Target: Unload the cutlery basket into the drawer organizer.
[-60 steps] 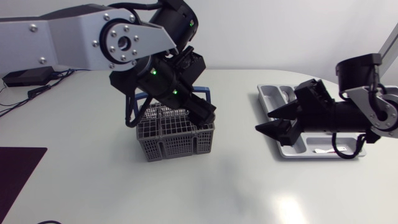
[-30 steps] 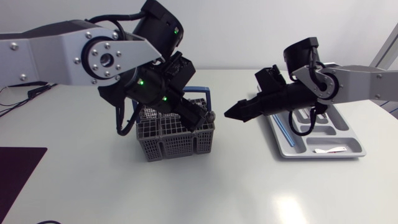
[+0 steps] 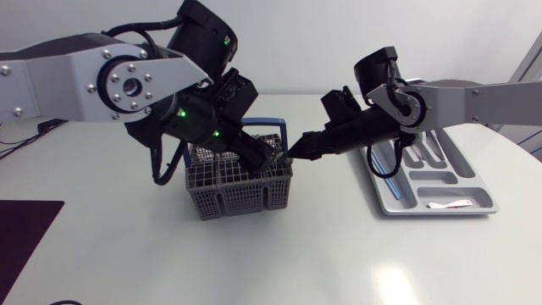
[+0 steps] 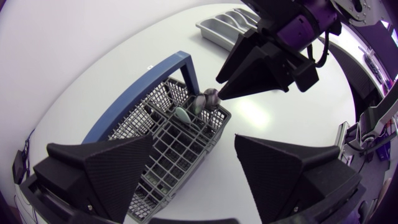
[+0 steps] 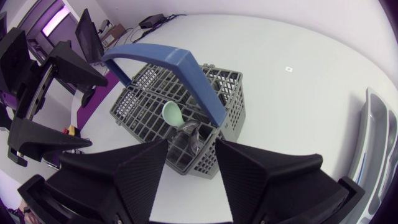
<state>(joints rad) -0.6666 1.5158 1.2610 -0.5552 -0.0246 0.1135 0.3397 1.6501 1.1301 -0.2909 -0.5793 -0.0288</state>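
Observation:
The grey wire cutlery basket with its blue handle stands mid-table. In its right corner stick up a mint green spoon and some metal utensil heads. My right gripper reaches in from the right, open but narrowed. The metal heads lie between its tips, and I cannot tell whether they touch. Just above the basket's top, my left gripper is wide open and holds nothing. The grey drawer organizer lies at the right.
A white slip lies in the organizer's front compartment. A dark mat covers the front left corner. A black box with cables sits at the far left. Bare tabletop stretches in front of the basket.
My right arm swung left from over the organizer to the basket's right corner, and its jaws narrowed. The left arm shifted slightly left, staying over the basket with its jaws wide.

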